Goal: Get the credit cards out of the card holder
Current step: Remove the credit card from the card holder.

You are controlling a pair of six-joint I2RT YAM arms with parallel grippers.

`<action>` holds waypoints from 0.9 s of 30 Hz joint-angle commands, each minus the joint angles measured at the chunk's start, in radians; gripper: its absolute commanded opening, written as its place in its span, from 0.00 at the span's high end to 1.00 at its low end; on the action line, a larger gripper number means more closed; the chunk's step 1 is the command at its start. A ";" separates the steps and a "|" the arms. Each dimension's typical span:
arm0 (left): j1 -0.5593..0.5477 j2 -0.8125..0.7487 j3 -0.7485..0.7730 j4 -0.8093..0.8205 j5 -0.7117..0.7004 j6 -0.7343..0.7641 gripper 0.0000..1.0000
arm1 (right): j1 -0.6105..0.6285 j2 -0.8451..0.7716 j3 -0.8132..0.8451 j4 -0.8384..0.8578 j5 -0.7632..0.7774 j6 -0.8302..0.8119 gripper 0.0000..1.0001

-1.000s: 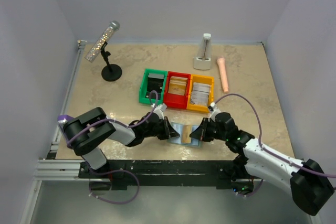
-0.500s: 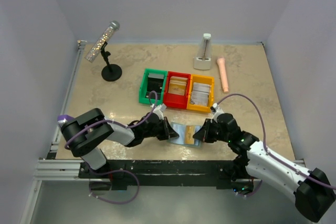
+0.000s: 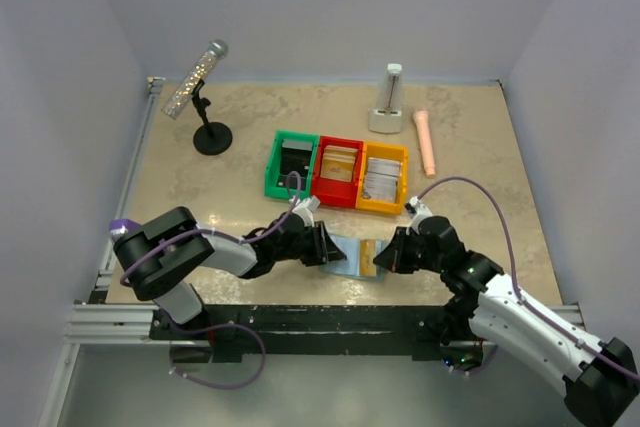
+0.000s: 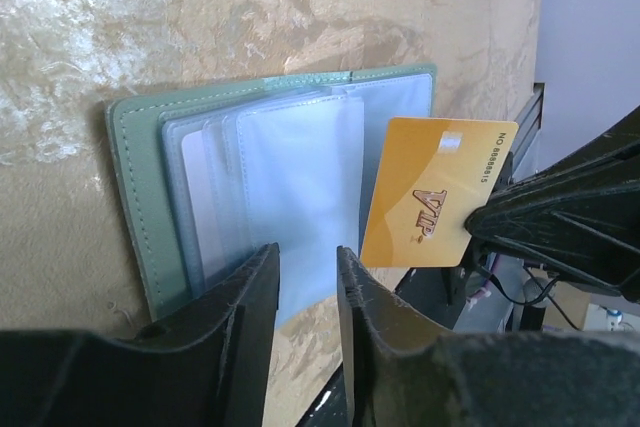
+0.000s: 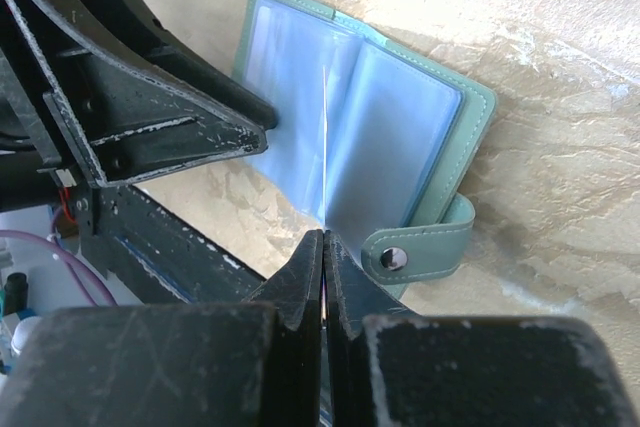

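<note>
1. The card holder [image 4: 135, 197] lies spread open on the worktop [image 3: 480, 147], close to the near edge and between the two arms. Its grey-green cover is down and its pale blue sleeves face up. Its snap tab [image 5: 425, 247] sticks out on the side towards the right arm.
2. The right pincer [image 5: 323, 240] is closed flat on one gold card [image 4: 435, 197], gripping it by the end farthest from the holder's fold.
3. In the left wrist view all four corners of that card show. It is held up over the holder, within its outer edge, so I judge it free of its sleeve, or very nearly so.
4. The left pincer [image 4: 307, 252] has its fingers a narrow gap apart, with nothing clamped between them. Its tips sit at the edge of the holder's other panel. It looks set to pin the holder down, but I cannot tell whether the tips actually press on it.
5. So one card is out or almost out, but not yet set down anywhere.
6. What is left is to carry this card clear, lay it on the worktop and go through the other sleeves. They look pale and layered, and I cannot tell whether any of them hold more cards
</note>
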 commanded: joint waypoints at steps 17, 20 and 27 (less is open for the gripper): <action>0.002 -0.149 0.058 -0.268 -0.052 0.130 0.41 | -0.002 -0.080 0.136 -0.144 0.041 -0.086 1.00; 0.002 -0.201 0.070 -0.282 -0.052 0.137 0.32 | -0.002 -0.080 0.151 -0.150 0.029 -0.101 1.00; 0.003 -0.368 0.081 -0.300 -0.021 0.179 0.02 | -0.002 -0.017 0.242 -0.191 -0.098 -0.205 1.00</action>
